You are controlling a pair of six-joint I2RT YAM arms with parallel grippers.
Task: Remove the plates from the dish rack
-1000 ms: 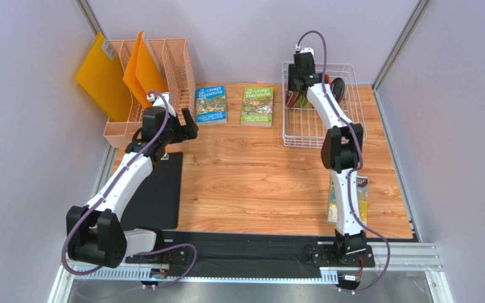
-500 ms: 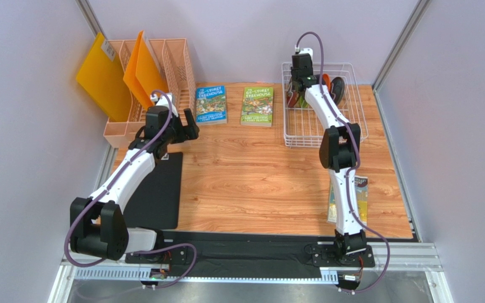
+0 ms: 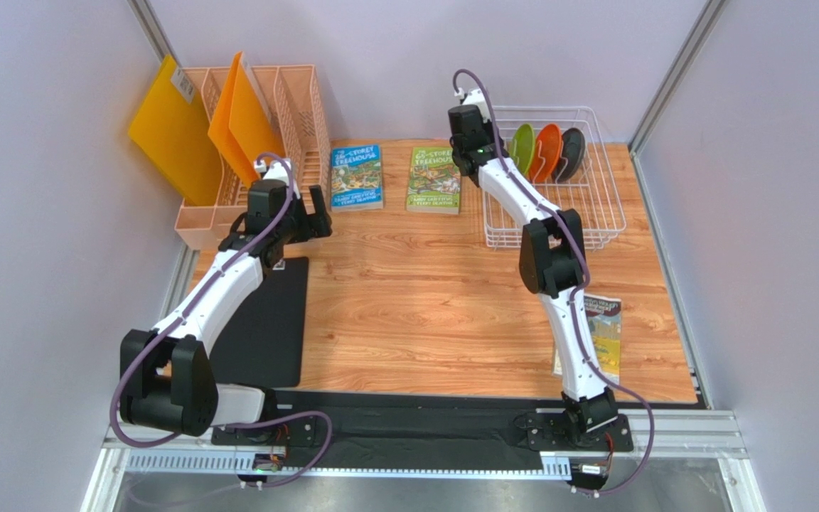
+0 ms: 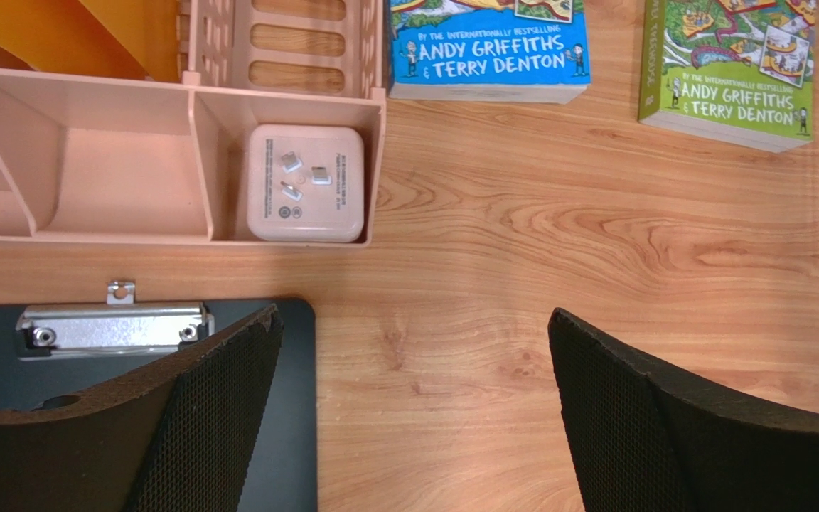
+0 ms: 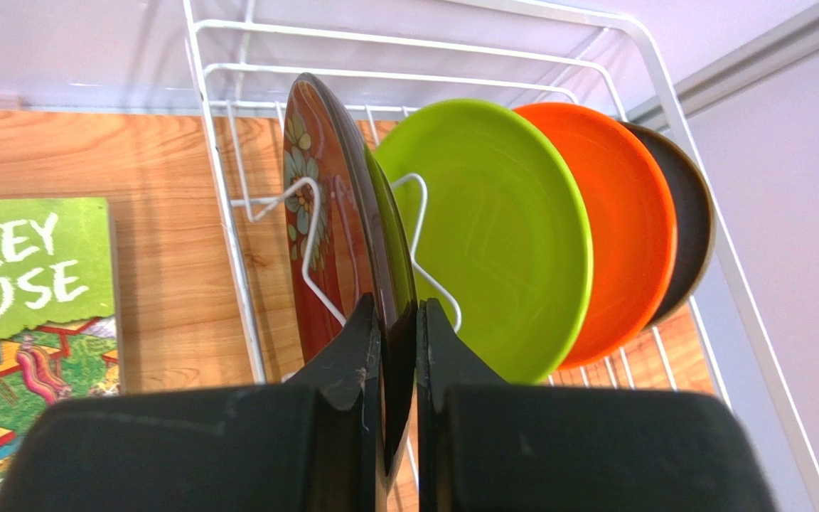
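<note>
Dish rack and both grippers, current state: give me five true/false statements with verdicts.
1. The right gripper is shut on the rim of the dark red floral plate. True.
2. The lime green plate lies flat on the table. False: it stands upright in the dish rack.
3. The left gripper is open and holds nothing. True.
4. The left gripper hovers over the dish rack. False: it is over the table, near the peach organiser and the black clipboard.
5. The orange plate stands between the lime green plate and the dark plate. True.
</note>
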